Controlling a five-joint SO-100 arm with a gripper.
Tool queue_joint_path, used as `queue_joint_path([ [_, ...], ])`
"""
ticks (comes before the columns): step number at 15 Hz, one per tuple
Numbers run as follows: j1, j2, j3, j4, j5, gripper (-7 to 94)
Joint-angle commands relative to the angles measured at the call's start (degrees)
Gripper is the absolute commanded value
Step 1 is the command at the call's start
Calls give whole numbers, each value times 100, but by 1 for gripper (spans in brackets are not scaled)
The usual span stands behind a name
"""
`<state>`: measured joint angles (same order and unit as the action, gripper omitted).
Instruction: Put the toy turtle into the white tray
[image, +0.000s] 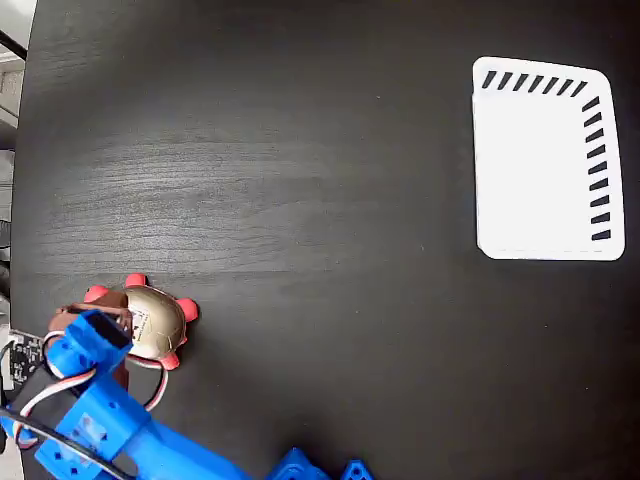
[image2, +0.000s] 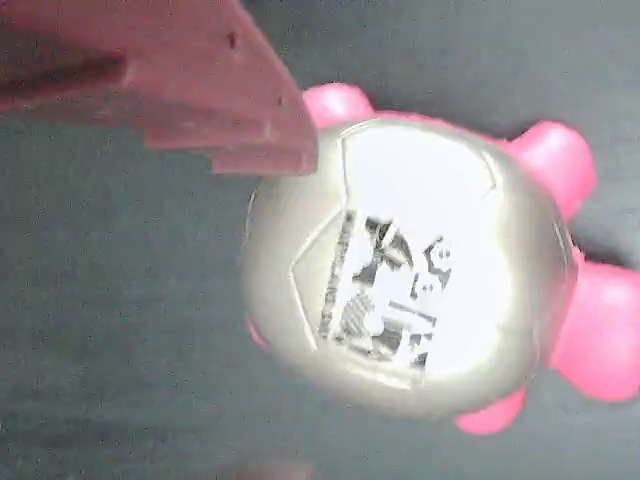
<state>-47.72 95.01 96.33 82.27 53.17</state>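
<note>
Fixed view first: the turtle (image: 155, 322) sits on the dark surface (image: 300, 200) at the lower left of the frame, with the blue arm (image: 110, 420) coming up from the bottom edge and the brown hand (image: 105, 322) right over the turtle's left side. The tray (image: 545, 160) lies at the upper right, well apart, and looks bare inside. From here I cannot tell whether the hand is parted or clenched, since the arm covers it; the turtle seems to rest on the surface, not lifted. The step in hand looks like the grasp. To do it well, the fingers should straddle the shell across its narrow width, low enough to catch under the dome, because the glossy shell would likely slip out of a high pinch.

Wrist view: 1 brown finger (image2: 200, 90) shows at the upper left, its tip at the shell's edge beside a pink leg; the other finger is out of frame. This view shows the dark printed mark on the turtle (image2: 420, 260) and that close contact, which the fixed view hides. It shows no tray; only the fixed view gives the route to it.
</note>
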Motion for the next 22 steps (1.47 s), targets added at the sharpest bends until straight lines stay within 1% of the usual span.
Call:
queue_joint_path([
  [1,-158,185,-26,-26,334,40],
  [2,-158,185,18,-105,378,40],
  [3,-167,167,44,-149,439,46],
  [4,-229,141,167,-255,466,46],
  [7,-316,105,809,-870,466,46],
  [9,-281,35,958,-1028,483,47],
  [10,-272,26,1011,-1028,536,52],
  [14,-88,-88,1125,-1257,598,52],
  [19,-88,-448,1521,-1916,844,52],
  [22,-35,-483,1600,-2039,888,52],
])
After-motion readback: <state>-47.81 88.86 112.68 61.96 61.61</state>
